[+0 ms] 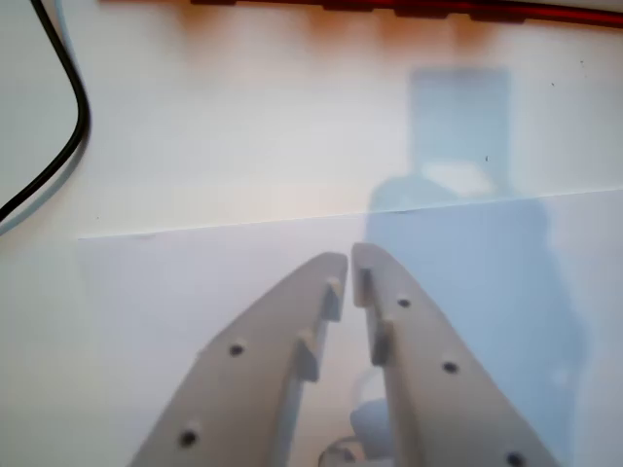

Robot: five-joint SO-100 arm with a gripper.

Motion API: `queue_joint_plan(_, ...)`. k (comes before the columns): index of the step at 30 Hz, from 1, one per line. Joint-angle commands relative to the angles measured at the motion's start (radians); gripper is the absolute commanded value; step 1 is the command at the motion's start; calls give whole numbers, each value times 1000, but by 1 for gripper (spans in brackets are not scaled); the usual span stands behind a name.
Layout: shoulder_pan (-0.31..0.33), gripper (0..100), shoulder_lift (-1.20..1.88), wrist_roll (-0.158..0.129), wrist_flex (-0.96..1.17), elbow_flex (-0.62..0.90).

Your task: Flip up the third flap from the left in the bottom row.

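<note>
Wrist view only. Gripper (349, 259) fills lower centre of frame, jaws nearly closed with tips a narrow slit apart, nothing held between them. Tips hang over a white sheet (195, 282) whose far edge crosses mid-frame; contact with it cannot be told. Black cable (76, 117) curves through upper left; red strip (438, 10) runs along top edge. Only this edge of a row of red flaps is visible, so the target flap's location is unknown. Judgement: task not started; locating and lifting the flap all remain.

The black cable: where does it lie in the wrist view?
The black cable curves down the wrist view's upper left corner on the white table, left of the end effector.
</note>
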Motion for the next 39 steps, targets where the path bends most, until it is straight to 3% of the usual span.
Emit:
queue_joint_plan(1,17,0,-52,-34,-140,25)
queue_joint_plan(14,46,0,-365,-120,-509,80)
queue_joint_plan(28,41,0,-595,-160,-695,48)
queue_joint_plan(39,32,0,-741,-175,-793,-17)
